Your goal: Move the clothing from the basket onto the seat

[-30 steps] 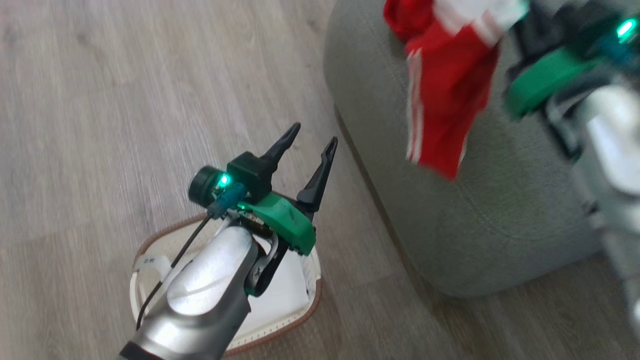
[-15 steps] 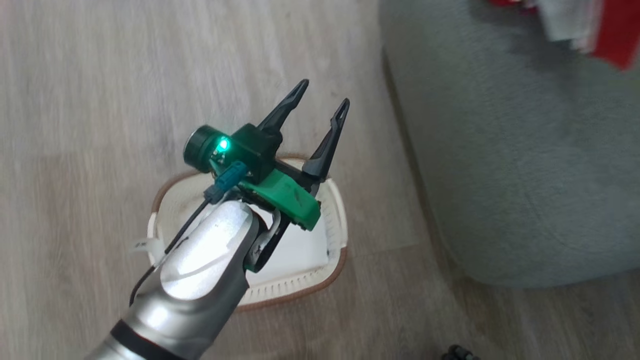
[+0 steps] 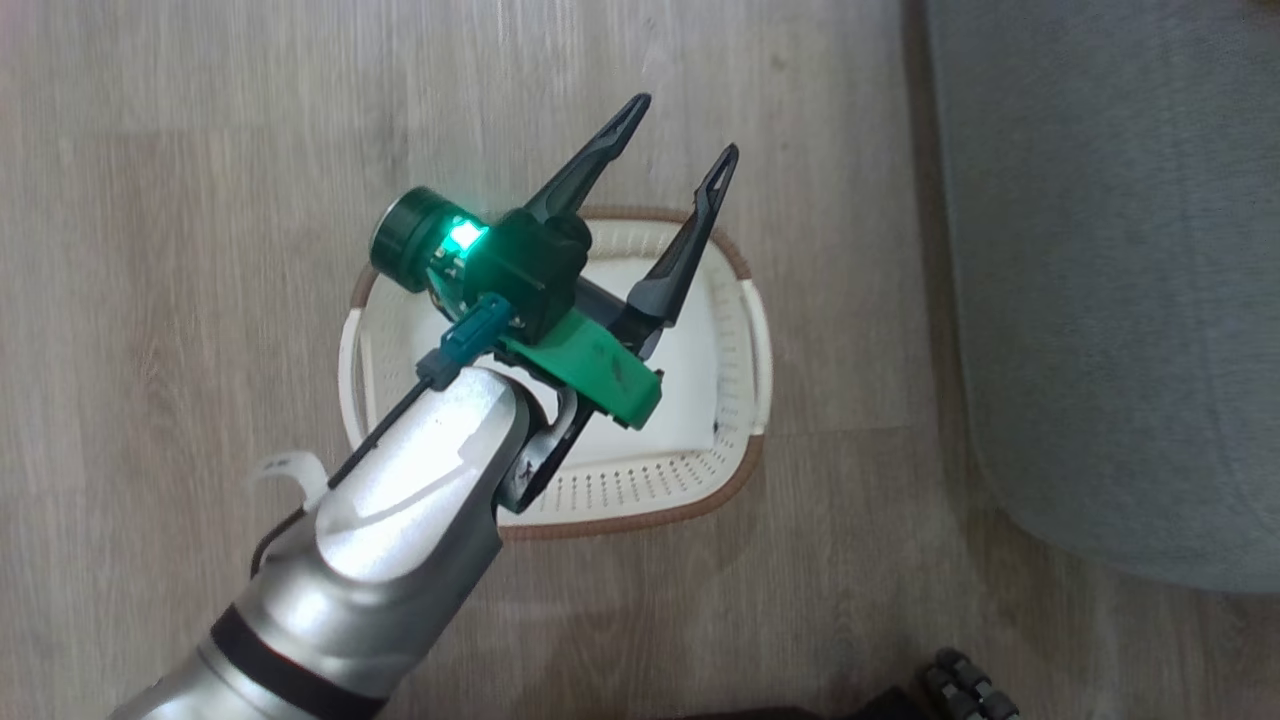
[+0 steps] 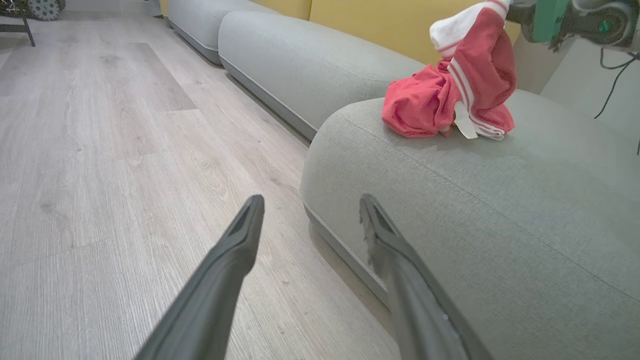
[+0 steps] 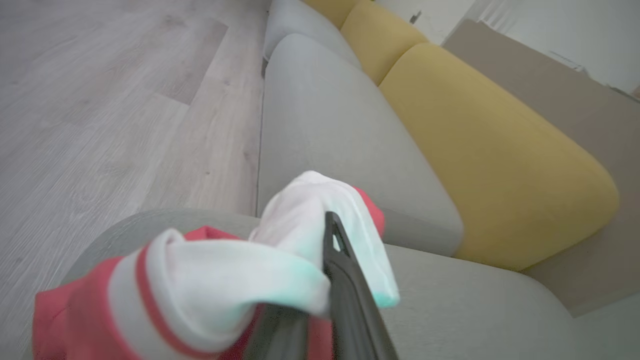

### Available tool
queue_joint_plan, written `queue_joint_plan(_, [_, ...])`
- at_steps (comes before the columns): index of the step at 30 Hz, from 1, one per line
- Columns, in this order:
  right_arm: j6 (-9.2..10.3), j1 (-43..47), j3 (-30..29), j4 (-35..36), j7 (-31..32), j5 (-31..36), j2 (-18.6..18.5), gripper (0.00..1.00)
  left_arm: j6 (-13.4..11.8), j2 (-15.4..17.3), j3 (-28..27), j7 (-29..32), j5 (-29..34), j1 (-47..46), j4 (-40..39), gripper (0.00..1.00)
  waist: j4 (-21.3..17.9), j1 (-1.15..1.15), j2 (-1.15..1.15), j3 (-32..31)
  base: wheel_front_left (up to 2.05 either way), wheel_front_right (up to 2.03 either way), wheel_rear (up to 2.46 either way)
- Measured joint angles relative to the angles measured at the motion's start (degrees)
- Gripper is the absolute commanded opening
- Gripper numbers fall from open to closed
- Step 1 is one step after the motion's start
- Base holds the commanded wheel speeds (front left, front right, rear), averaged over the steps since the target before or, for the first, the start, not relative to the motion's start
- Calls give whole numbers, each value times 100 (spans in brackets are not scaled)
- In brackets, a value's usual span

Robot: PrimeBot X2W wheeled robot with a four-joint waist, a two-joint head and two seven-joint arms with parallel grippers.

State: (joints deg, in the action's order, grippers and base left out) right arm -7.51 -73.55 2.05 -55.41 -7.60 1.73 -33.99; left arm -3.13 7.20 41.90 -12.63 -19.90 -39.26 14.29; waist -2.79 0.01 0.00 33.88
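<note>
Head view: left gripper [image 3: 685,125] fingers spread wide, hovering over the basket [image 3: 640,485] at frame centre, seat [image 3: 1100,300] along the right edge. Right wrist view: right gripper [image 5: 331,225] fingers pressed together, pinching the white-and-red clothing [image 5: 225,285] at bottom centre. Left wrist view: clothing bunched on the seat top, upper right, one piece running up to the right gripper.
</note>
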Motion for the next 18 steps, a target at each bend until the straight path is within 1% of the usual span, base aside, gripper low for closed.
queue_joint_plan(3, [0,16,-108,-299,-85,180,261,0,-32,15,2,-1,0,-37,-14,100,84,1,0,170,0,0,0])
queue_joint_plan(6, [0,40,-160,-498,-134,326,364,0,-43,24,5,-1,3,-37,-15,100,133,0,0,227,0,0,0])
queue_joint_plan(7, [0,52,-199,-578,-175,403,392,19,-43,32,5,-1,5,-37,-15,100,146,0,0,240,0,0,0])
queue_joint_plan(8, [0,64,-277,-642,-227,452,417,64,-44,41,5,-1,5,-37,-15,100,145,0,0,240,0,0,0])
queue_joint_plan(9, [0,83,-366,-693,-280,487,444,100,-51,47,4,-1,5,-37,-15,100,134,0,0,232,0,0,0])
queue_joint_plan(14, [0,266,-590,-846,-513,665,530,100,-93,58,-4,-25,-21,-35,-10,100,52,0,0,111,0,0,0])
queue_joint_plan(18, [0,492,-631,-851,-631,654,606,100,-93,62,-54,-65,-103,-20,-9,100,-32,0,1,-41,0,0,0])
